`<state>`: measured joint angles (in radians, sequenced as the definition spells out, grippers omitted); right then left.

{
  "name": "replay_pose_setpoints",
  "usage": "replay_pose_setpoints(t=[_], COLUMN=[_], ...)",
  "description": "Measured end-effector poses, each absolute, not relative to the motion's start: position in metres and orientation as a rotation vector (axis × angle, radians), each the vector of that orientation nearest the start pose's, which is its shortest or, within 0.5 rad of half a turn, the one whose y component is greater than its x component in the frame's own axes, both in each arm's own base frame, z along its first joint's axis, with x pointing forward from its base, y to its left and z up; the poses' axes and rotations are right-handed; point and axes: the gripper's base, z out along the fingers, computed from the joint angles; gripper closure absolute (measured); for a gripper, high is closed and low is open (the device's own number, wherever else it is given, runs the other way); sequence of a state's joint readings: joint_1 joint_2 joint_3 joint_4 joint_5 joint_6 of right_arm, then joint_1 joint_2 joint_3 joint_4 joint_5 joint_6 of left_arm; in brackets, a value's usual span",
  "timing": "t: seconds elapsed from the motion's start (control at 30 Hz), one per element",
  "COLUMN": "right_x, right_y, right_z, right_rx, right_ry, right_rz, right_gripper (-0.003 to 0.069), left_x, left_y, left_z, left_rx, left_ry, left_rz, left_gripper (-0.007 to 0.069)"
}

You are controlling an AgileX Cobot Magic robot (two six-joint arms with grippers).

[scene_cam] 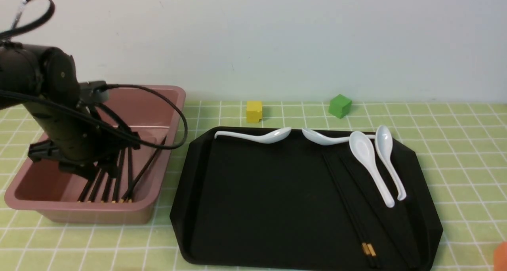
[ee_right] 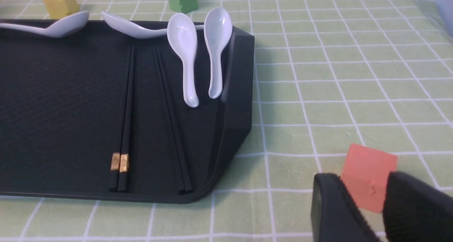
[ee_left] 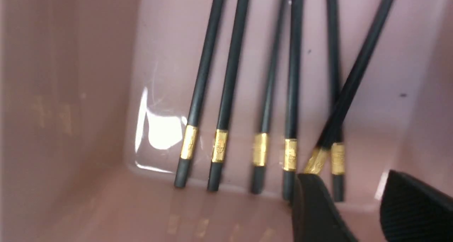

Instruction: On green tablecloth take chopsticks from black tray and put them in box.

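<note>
Several black chopsticks (scene_cam: 115, 180) with gold bands lie in the pink box (scene_cam: 87, 205) at the left; in the left wrist view they (ee_left: 230, 75) lean against its wall (ee_left: 53, 93), one crossing another. My left gripper (ee_left: 350, 176) is inside the box just above their thick ends, open and empty; in the front view it can be seen there. Two more pairs (scene_cam: 348, 207) (ee_right: 125, 111) lie on the right part of the black tray (scene_cam: 257, 195). My right gripper (ee_right: 362, 178) is open above the green tablecloth (scene_cam: 455, 144), right of the tray.
Several white spoons (scene_cam: 370, 160) lie along the tray's far and right side. A yellow cube (scene_cam: 254, 111) and a green cube (scene_cam: 340, 105) stand behind the tray. An orange cube (ee_right: 368, 167) sits on the cloth just beyond my right fingertips.
</note>
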<state>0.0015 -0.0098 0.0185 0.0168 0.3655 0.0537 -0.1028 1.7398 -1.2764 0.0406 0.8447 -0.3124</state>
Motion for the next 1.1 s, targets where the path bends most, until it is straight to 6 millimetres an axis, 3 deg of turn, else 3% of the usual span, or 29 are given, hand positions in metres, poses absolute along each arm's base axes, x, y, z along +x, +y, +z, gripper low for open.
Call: replay_pose_setpoints(t=[0.03, 0.07, 0.2, 0.27, 0.37, 0.47, 0.53, 0.57, 0.63, 0.77, 0.93, 1.1], right_x=[0.053, 0.053, 0.053, 0.053, 0.053, 0.053, 0.053, 0.053, 0.053, 0.053, 0.053, 0.053], right_y=[0.001, 0.001, 0.001, 0.001, 0.001, 0.001, 0.001, 0.001, 0.001, 0.001, 0.001, 0.001], right_z=[0.175, 0.175, 0.175, 0.175, 0.175, 0.175, 0.175, 0.175, 0.175, 0.175, 0.175, 0.175], right_rx=[0.059, 0.059, 0.059, 0.059, 0.059, 0.059, 0.059, 0.059, 0.059, 0.059, 0.059, 0.059], right_ry=[1.857, 1.857, 1.857, 1.857, 1.857, 1.857, 1.857, 1.857, 1.857, 1.857, 1.857, 1.857], right_rz=[0.055, 0.055, 0.055, 0.055, 0.055, 0.055, 0.055, 0.055, 0.055, 0.055, 0.055, 0.055], right_gripper=[0.0419, 0.0419, 0.0419, 0.0419, 0.0419, 0.0419, 0.0419, 0.0419, 0.0419, 0.0419, 0.0419, 0.0419], left_x=[0.355, 0.347, 0.32, 0.31, 0.276, 0.222, 0.202, 0.171, 0.146, 0.09, 0.059, 0.05], left_y=[-0.034, -0.033, -0.03, -0.029, -0.028, -0.026, -0.026, -0.024, -0.022, -0.017, -0.014, -0.013], left_z=[0.241, 0.26, 0.305, 0.315, 0.337, 0.343, 0.343, 0.339, 0.333, 0.304, 0.278, 0.271], left_rx=[-0.26, -0.252, -0.208, -0.202, -0.2, -0.174, -0.165, -0.153, -0.155, -0.176, -0.236, -0.254], left_ry=[2.771, 2.734, 2.652, 2.63, 2.564, 2.476, 2.423, 2.324, 2.221, 1.928, 1.696, 1.619], left_rz=[-0.055, -0.064, -0.074, -0.079, -0.128, -0.198, -0.228, -0.263, -0.3, -0.381, -0.496, -0.532], left_gripper=[0.0383, 0.0459, 0.0628, 0.0637, 0.0637, 0.0637, 0.0637, 0.0637, 0.0637, 0.0637, 0.0637, 0.0637])
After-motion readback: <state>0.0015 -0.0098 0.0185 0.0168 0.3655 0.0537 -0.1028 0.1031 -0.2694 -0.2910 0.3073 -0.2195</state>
